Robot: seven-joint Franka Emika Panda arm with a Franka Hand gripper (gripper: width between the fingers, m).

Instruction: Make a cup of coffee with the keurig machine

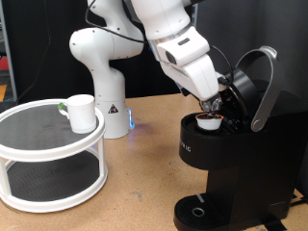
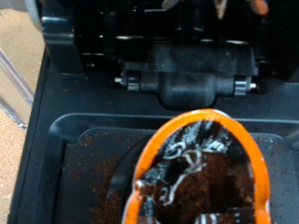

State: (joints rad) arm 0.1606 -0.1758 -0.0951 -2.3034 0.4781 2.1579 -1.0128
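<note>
raised lid [image 1: 252, 82] crowds gripper [image 1: 214, 104] at pod bay.

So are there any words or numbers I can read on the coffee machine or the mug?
Keurig machine: white logo lettering runs up its front, too small and blurred to read.
White mug: no writing shows.
Pod lid under the tool: silvery scribbly print, blurred, unreadable.
No numbers or signs can be read.

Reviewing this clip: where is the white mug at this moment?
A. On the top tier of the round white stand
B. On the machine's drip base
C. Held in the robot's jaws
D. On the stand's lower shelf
A. The cup sits on the upper mesh tier of the round white stand, at the exterior view's left, well apart from the keurig machine, whose drip base holds nothing.
</note>
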